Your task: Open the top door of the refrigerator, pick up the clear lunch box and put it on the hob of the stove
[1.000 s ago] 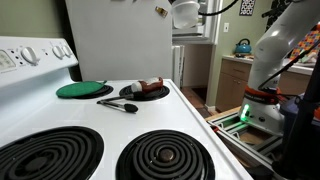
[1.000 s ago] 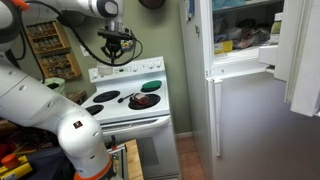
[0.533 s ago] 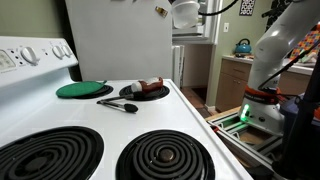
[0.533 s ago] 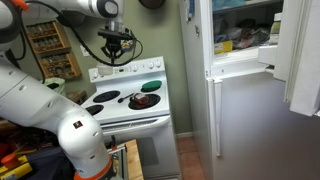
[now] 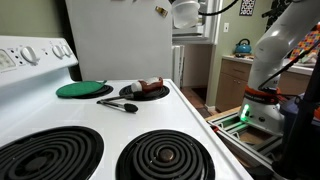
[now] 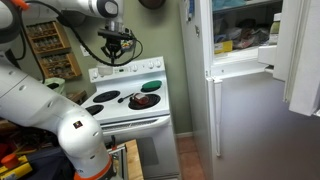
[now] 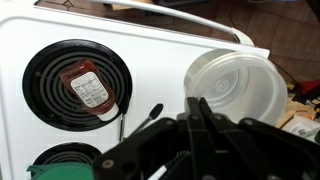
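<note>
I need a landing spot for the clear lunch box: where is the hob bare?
Free: the two coil burners away from the refrigerator, and the hob enamel between them. Crowded beside the refrigerator: green disc, sauce bottle, black utensil.

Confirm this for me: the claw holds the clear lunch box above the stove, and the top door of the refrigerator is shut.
One thing is wrong: the top door of the refrigerator stands open, not shut. An exterior view shows the shelves inside. The rest holds: the claw holds the clear lunch box above the stove.
</note>
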